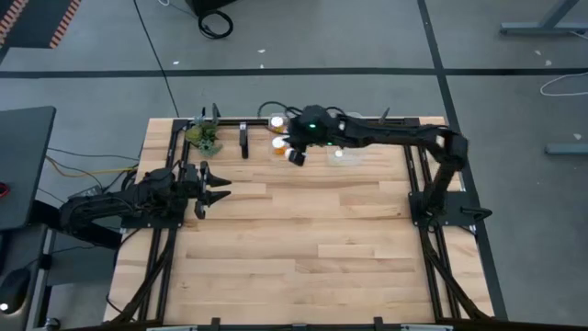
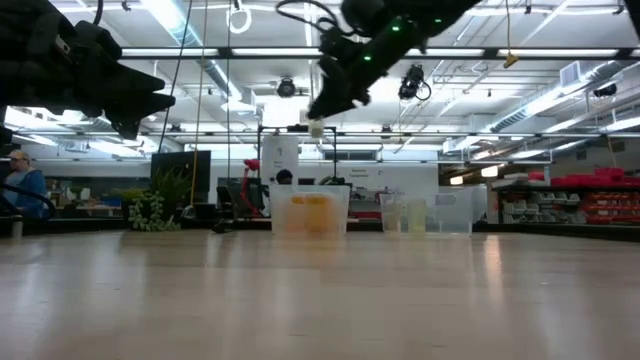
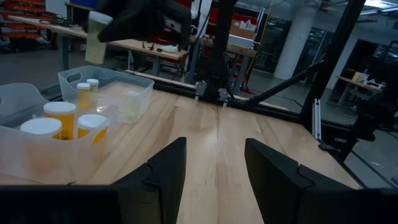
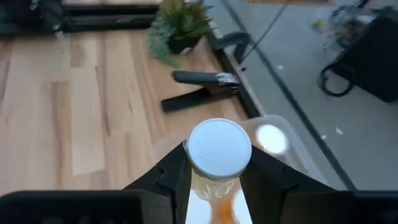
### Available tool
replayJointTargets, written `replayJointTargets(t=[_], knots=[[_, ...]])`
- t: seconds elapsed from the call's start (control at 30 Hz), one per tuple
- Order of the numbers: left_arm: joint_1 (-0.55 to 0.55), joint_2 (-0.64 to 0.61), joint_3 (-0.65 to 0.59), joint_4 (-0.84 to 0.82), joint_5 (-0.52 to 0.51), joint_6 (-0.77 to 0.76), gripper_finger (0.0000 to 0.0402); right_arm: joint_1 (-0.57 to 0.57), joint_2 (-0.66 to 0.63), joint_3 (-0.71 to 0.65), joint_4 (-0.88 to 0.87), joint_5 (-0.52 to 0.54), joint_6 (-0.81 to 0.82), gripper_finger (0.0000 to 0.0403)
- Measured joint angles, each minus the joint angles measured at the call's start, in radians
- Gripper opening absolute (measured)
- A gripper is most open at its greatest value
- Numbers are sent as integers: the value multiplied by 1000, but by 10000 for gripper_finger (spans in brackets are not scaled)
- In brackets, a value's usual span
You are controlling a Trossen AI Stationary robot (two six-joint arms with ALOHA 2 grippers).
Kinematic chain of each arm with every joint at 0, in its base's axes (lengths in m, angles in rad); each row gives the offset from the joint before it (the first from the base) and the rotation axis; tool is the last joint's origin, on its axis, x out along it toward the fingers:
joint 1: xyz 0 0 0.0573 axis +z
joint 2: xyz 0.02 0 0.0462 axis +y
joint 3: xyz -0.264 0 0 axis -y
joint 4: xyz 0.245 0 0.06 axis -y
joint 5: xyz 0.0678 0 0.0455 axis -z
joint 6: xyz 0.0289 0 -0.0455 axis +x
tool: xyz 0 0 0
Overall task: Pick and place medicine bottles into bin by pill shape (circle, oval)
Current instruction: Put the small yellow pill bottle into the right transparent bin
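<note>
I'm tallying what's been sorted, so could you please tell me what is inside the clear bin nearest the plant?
The clear bin holds three orange bottles with white caps standing upright. Its frosted wall hides their lower parts and anything lying on the bin's floor.

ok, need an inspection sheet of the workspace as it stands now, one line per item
Surface: wooden table, near half bare.
Job's things: one medicine bottle, white cap up, clamped in the right gripper above the bins; more bottles stand in the left bin; the second clear bin sits beside it, contents unclear.
Clutter: small potted plant and a black stapler at the far edge.
Grippers: right shut on the bottle; left gripper open, waiting over the table's left side.
Cables: cable coiled on the floor beyond the table.
Surroundings: workshop hall; a person sits at far left in the low view.
</note>
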Motion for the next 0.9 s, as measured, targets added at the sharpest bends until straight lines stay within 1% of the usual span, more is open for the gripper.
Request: replayJointTargets(t=[0.17, 0.37, 0.47, 0.67, 0.9], knots=[[0, 0, 0, 0, 0, 1, 172, -38, -146, -204, 89, 32, 28, 129], [0, 0, 0, 0, 0, 0, 172, -110, -260, -365, 124, 36, 72, 129], [0, 0, 0, 0, 0, 0, 172, -147, -284, -420, 130, 36, 89, 129], [0, 0, 0, 0, 0, 0, 172, -224, -287, -495, 153, 40, 111, 129], [0, 0, 0, 0, 0, 0, 172, -268, -287, -562, 190, 40, 111, 129]])
